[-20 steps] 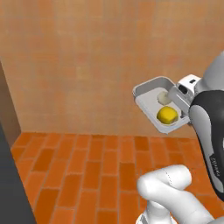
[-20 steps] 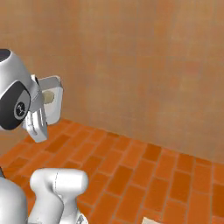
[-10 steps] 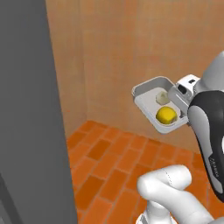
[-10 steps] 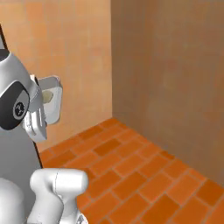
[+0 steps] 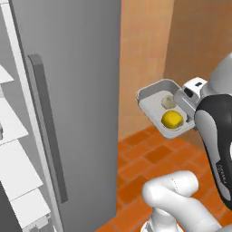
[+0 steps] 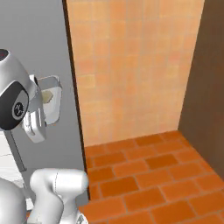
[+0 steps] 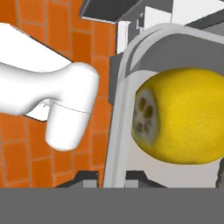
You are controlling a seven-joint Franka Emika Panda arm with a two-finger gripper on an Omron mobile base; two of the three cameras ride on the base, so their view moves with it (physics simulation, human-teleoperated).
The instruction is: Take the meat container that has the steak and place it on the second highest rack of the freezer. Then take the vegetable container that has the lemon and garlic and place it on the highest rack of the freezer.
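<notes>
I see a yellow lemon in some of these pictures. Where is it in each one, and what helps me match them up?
Left base view: the lemon lies in the grey tray, right of centre, beside the pale garlic.
Right base view: the lemon cannot be made out; the tray peeks out at the left, behind the arm.
Hand view: the lemon is large at the right, inside the tray.
Shared landmark: the tray's pale rim, over the orange brick floor.

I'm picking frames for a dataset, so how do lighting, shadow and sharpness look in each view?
Left base view: flat, even light, no glare; the lemon and garlic read clearly in the tray. Right base view: the brown wall is darker, the edges crisp. Hand view: the lemon sits very close, cropped but sharp.
</notes>
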